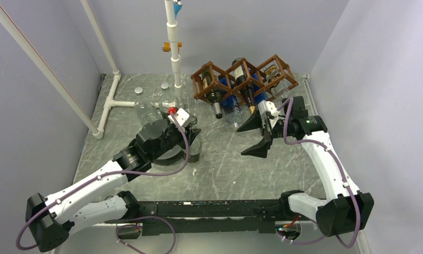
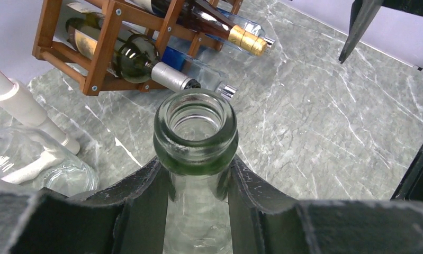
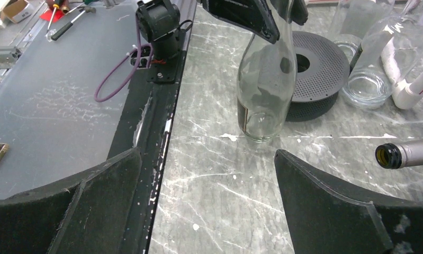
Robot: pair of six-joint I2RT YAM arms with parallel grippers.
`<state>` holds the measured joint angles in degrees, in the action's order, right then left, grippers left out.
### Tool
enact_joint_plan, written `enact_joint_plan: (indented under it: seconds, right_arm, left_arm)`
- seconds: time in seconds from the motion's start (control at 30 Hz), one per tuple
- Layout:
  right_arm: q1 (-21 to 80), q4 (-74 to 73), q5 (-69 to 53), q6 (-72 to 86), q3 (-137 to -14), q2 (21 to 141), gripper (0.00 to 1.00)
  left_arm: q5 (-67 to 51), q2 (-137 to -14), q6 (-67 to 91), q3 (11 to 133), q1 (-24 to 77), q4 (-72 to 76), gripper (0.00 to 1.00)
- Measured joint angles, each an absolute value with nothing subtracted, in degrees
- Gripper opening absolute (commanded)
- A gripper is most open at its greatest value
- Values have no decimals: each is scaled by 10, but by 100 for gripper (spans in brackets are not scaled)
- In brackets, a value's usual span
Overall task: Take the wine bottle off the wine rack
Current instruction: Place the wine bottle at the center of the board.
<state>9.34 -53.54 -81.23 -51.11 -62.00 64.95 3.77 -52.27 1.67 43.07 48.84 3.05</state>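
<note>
Currently the left gripper [image 2: 197,182] is pressed onto the neck of the wine bottle [image 2: 196,145], pads just under the lip, mouth up and uncorked. In the right wrist view the bottle hangs upright from that grip with its base at the table [image 1: 225,169]; I cannot tell whether it rests there or sits a hair above. It is left of the table's middle, well apart from the wine rack [image 1: 243,79] along the far edge toward the far right corner, so the removal itself looks done, in my judgement. Risk one: the hold is on smooth glass at the neck only, so a fast swing or tilt could let the body pendulum or slide through the pads. Risk two: a dark perforated disc [image 3: 315,63] lies just left of the base and clear glass jars [image 3: 365,79] stand near; a sideways move could clip them. Risk three: the right gripper [image 3: 208,159] is spread wide just in front of the rack, with the silver-capped neck [image 3: 410,153] of a racked bottle close to one finger; a careless retreat could nudge it.
</note>
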Motion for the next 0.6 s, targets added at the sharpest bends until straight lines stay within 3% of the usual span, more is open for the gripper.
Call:
enact_joint_plan:
  seconds: [0.6]
  right_arm:
    - [95,-519,-801,-494,-617,656,100]
  left_arm:
    - [-22,-523,43,481,437,9,0]
